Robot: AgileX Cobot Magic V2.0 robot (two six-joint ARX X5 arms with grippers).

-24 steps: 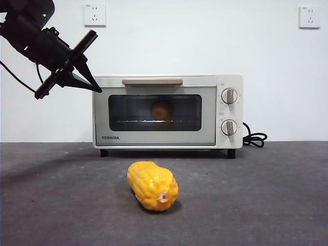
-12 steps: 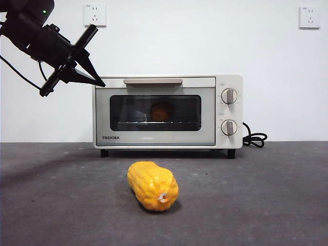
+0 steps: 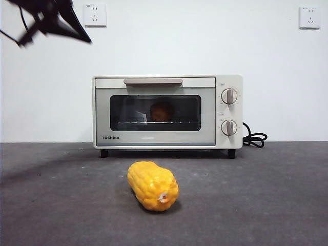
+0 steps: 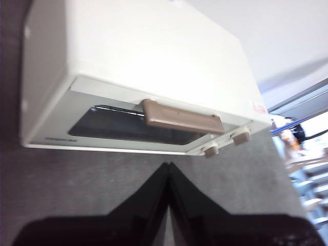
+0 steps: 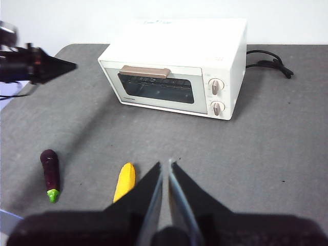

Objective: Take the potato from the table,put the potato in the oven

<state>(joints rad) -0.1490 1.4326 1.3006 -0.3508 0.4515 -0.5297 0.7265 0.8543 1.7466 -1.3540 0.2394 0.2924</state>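
Observation:
The potato (image 3: 161, 111) shows as a dim orange-brown lump behind the dark glass of the cream-white oven (image 3: 166, 138), whose door is shut with its beige handle (image 3: 152, 81) on top. My left gripper (image 4: 168, 166) is shut and empty. It hangs high above and to the left of the oven, at the top corner of the front view (image 3: 87, 39), and its dark tip (image 5: 72, 65) also shows in the right wrist view. My right gripper (image 5: 165, 165) is shut on nothing and is held high over the near part of the table (image 3: 266, 205). It is out of the front view.
A glossy yellow corn-like object (image 3: 152, 185) lies on the table in front of the oven. A purple eggplant (image 5: 50, 174) lies to its left, near the table edge. The oven's black cord (image 3: 254, 138) coils at its right side, and two knobs (image 3: 229, 96) sit on its right panel.
My left gripper has lifted up and to the left, away from the oven's top left corner. The oven door, slightly ajar a second ago, now sits flush.

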